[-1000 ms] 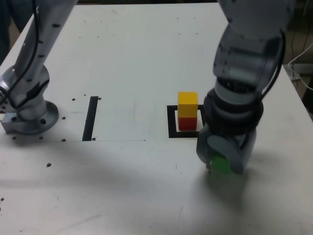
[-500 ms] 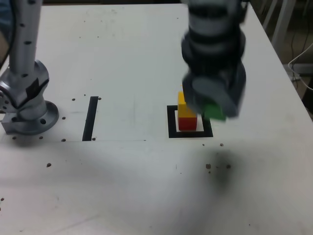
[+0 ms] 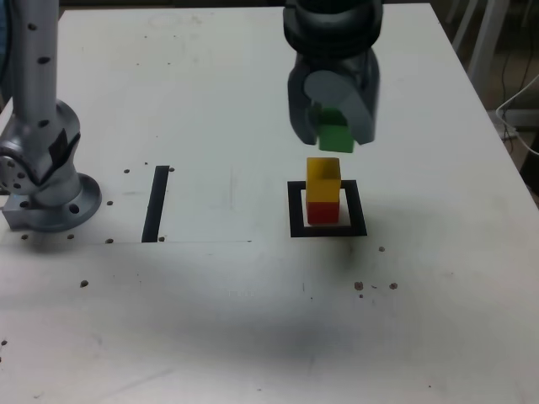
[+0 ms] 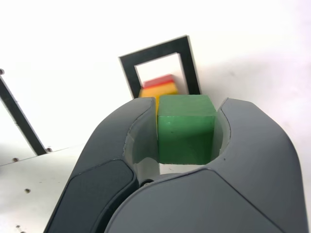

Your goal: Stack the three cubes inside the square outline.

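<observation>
White desk (image 3: 210, 101) fills the frame; upper centre, the pincer (image 3: 335, 126) grasps the green cube (image 3: 336, 136) just above the yellow cube (image 3: 323, 179) on the red cube (image 3: 322, 212).

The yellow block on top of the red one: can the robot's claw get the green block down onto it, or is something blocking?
Probably yes. The gripper holds the green cube just above the yellow cube, with nothing between them.
</observation>
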Robot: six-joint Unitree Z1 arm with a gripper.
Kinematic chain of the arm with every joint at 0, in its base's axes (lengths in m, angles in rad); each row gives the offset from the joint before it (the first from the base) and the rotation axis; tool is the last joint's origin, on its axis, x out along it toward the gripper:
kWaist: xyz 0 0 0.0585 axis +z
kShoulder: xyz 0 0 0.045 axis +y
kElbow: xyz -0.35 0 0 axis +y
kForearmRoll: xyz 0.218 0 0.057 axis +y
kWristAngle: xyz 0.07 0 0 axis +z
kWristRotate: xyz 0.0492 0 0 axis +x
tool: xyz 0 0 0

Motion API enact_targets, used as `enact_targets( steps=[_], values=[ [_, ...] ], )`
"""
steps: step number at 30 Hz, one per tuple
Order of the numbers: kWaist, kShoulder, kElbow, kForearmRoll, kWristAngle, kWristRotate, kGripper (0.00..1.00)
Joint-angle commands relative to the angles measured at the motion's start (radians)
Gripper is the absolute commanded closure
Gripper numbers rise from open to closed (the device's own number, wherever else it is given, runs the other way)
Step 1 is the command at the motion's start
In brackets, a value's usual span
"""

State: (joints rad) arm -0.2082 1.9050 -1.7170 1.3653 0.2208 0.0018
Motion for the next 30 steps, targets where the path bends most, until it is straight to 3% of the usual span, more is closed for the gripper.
enact_targets(
  steps=[1, 15, 30],
  values=[
    [0.004, -0.004, 0.006, 0.009, -0.007, 0.004, 0.84],
    [0.009, 0.015, 0.011, 0.039, -0.071, -0.007, 0.84],
    [0.022, 0.035, 0.014, 0.039, -0.073, -0.065, 0.84]
  ],
)
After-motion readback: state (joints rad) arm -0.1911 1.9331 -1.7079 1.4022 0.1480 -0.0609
